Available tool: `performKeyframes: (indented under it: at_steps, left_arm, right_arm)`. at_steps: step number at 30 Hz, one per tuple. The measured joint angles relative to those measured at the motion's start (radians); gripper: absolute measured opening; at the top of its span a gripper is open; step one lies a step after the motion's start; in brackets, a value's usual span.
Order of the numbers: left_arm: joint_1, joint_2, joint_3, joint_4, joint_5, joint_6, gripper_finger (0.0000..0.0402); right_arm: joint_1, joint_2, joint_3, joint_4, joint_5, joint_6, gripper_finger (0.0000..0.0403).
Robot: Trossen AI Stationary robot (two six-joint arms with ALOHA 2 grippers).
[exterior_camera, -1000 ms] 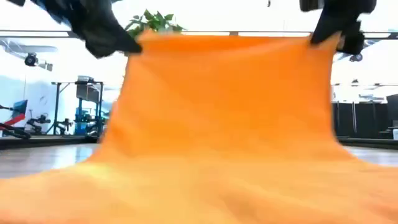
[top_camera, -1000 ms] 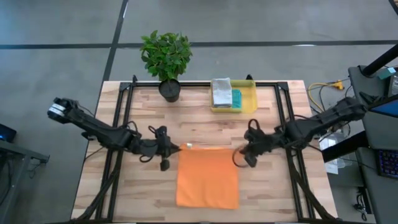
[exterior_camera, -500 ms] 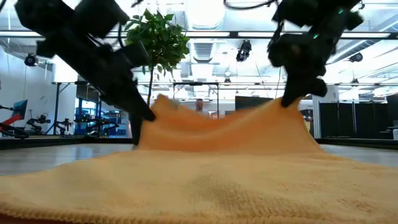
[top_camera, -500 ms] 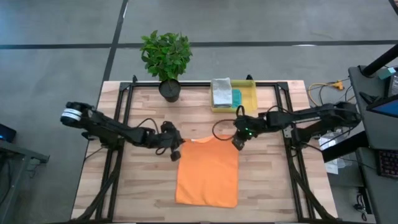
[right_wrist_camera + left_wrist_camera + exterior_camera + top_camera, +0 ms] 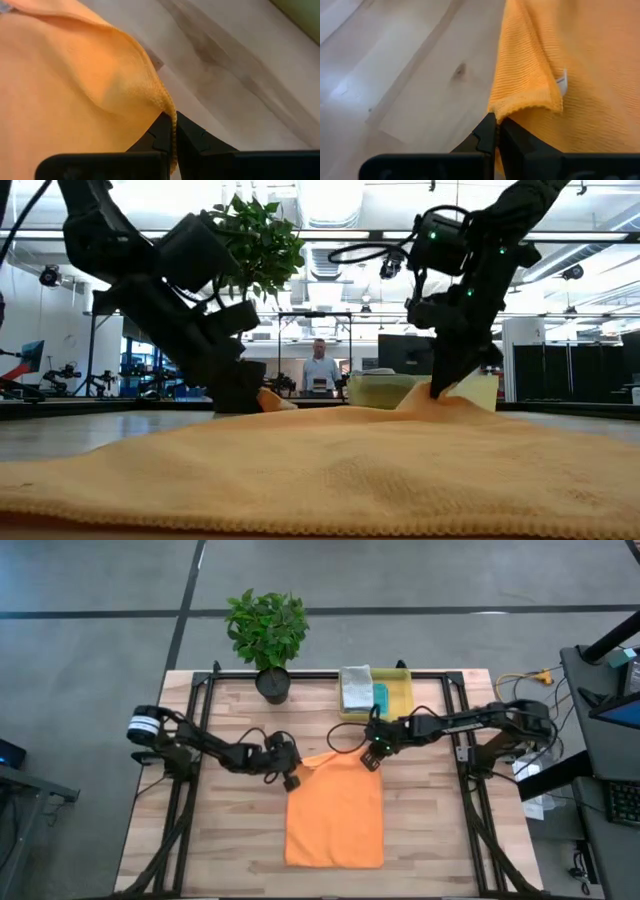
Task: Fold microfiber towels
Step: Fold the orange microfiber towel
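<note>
Two grippers, left gripper (image 5: pixel 292 778) and right gripper (image 5: pixel 372 758), pinch the orange towel (image 5: pixel 335 815) at its upper corners, centre frame; next, probably laying them flat and letting go.

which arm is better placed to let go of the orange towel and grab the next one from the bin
Right. The right gripper, shut on the orange towel, sits just in front of the yellow bin; the left gripper is farther from it.
</note>
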Motion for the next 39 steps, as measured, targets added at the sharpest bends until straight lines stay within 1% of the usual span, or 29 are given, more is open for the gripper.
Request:
performKeyframes:
  at_steps: [3, 7, 9, 13, 15, 17, 20, 23, 26, 30, 32, 35, 37, 39]
  left_arm:
    - [0.019, -0.002, 0.0, 0.002, -0.009, -0.026, 0.0]
    - [0.041, -0.008, 0.0, 0.001, -0.07, -0.143, 0.0]
    - [0.054, -0.009, 0.0, 0.0, -0.079, -0.182, 0.0]
    - [0.067, -0.01, 0.0, 0.0, -0.08, -0.185, 0.0]
    - [0.073, -0.01, 0.0, 0.001, -0.08, -0.185, 0.0002]
    - [0.078, -0.01, 0.0, 0.001, -0.1, -0.185, 0.001]
    - [0.082, -0.017, -0.001, -0.002, -0.18, -0.185, 0.0034]
    - [0.089, -0.047, -0.001, -0.002, -0.266, -0.182, 0.0066]
    - [0.106, -0.088, -0.004, -0.009, -0.307, -0.174, 0.0103]
    - [0.132, -0.152, -0.007, -0.038, -0.313, -0.134, 0.015]
    - [0.145, -0.178, -0.008, -0.049, -0.296, -0.105, 0.0168]
    - [0.16, -0.227, -0.007, -0.052, -0.203, -0.08, 0.0186]
    - [0.162, -0.25, -0.007, -0.056, -0.137, -0.077, 0.0188]
    - [0.162, -0.263, -0.008, -0.059, -0.094, -0.076, 0.0189]
  right_arm:
    - [-0.007, 0.016, 0.0, -0.004, 0.017, 0.003, 0.0009]
    - [-0.012, 0.017, 0.0, 0.002, 0.067, 0.036, 0.0009]
    - [-0.019, 0.008, 0.0, 0.006, 0.084, 0.055, 0.0009]
    - [-0.033, -0.018, 0.0, 0.024, 0.095, 0.056, 0.0009]
    - [-0.043, -0.032, 0.0, 0.031, 0.096, 0.056, 0.0016]
    - [-0.055, -0.042, 0.0, 0.032, 0.096, 0.056, 0.0029]
    - [-0.073, -0.059, 0.0, 0.031, 0.096, 0.055, 0.0058]
    - [-0.084, -0.086, 0.0, 0.022, 0.11, 0.056, 0.0094]
    - [-0.085, -0.124, 0.0, 0.017, 0.119, 0.055, 0.0127]
    - [-0.082, -0.182, 0.0, 0.018, 0.12, 0.032, 0.0159]
    - [-0.082, -0.212, 0.0, 0.017, 0.12, 0.012, 0.0169]
    - [-0.082, -0.251, 0.0, -0.022, 0.142, 0.0, 0.0179]
    - [-0.082, -0.268, 0.0, -0.071, 0.177, -0.002, 0.0181]
    - [-0.082, -0.277, 0.0, -0.095, 0.198, -0.007, 0.0182]
